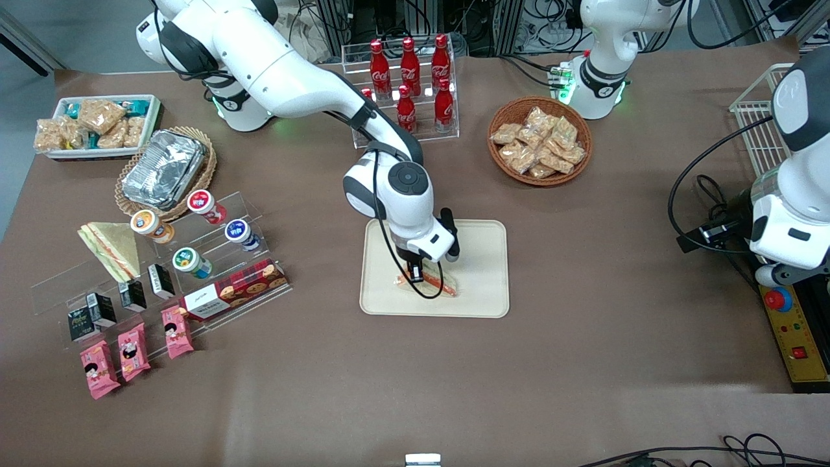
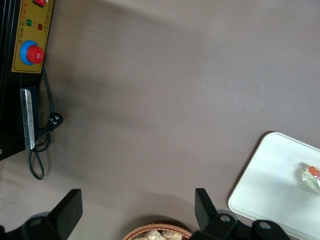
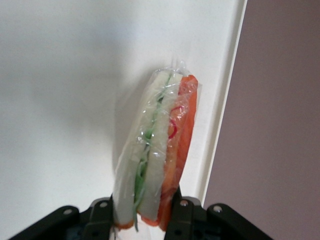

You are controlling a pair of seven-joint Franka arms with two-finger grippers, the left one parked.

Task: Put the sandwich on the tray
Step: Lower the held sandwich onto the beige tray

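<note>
The sandwich [image 1: 436, 283] is a clear-wrapped triangle with pale bread, an orange-red edge and some green. It lies over the part of the cream tray [image 1: 480, 285] nearest the front camera. My right gripper [image 1: 415, 274] is straight above it and shut on it. In the right wrist view the sandwich [image 3: 160, 145] sits between the two black fingers [image 3: 179, 215], its tip resting against the tray [image 3: 65, 90] close to the rim. A corner of the sandwich [image 2: 311, 175] and the tray [image 2: 270, 190] show in the left wrist view.
A second triangular sandwich [image 1: 111, 248] lies on an acrylic stand [image 1: 162, 272] with cups, boxes and pink packets toward the working arm's end. A foil container [image 1: 163, 167], a white snack bin [image 1: 97, 126], a cola bottle rack [image 1: 408, 84] and a wicker snack basket [image 1: 539, 140] stand farther from the camera.
</note>
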